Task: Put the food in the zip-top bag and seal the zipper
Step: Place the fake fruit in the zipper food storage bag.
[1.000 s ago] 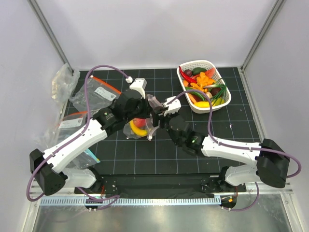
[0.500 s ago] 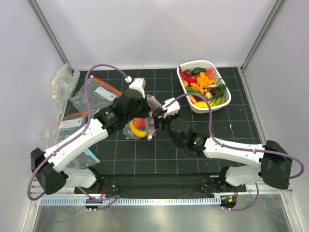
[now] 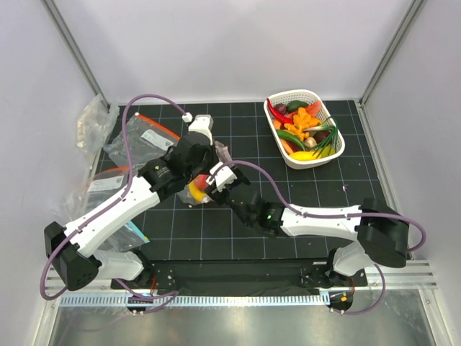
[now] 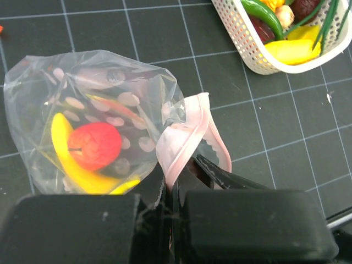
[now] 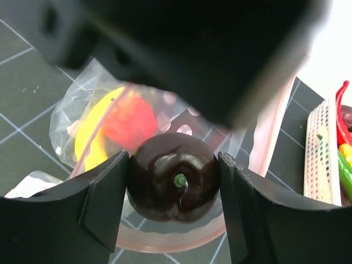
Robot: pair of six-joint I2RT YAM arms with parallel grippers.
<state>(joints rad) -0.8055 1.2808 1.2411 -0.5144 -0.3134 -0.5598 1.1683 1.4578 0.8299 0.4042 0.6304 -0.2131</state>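
Observation:
The clear zip-top bag with pale dots hangs from my left gripper over the black mat and holds a yellow banana and a red fruit. My left gripper is shut on the pale pink zipper and lifts the mouth edge. My right gripper is shut on a dark purple round fruit with a green stem dot, right at the bag's open mouth. In the top view both grippers meet at the bag.
A white plastic basket with several more toy fruits and vegetables stands at the back right. Clear bags with orange-red strips and white labels lie at the left. The basket's corner shows in the left wrist view.
My right gripper has moved left with the dark fruit, from beside the bag to its mouth under the left gripper. The left gripper has kept its hold on the zipper.

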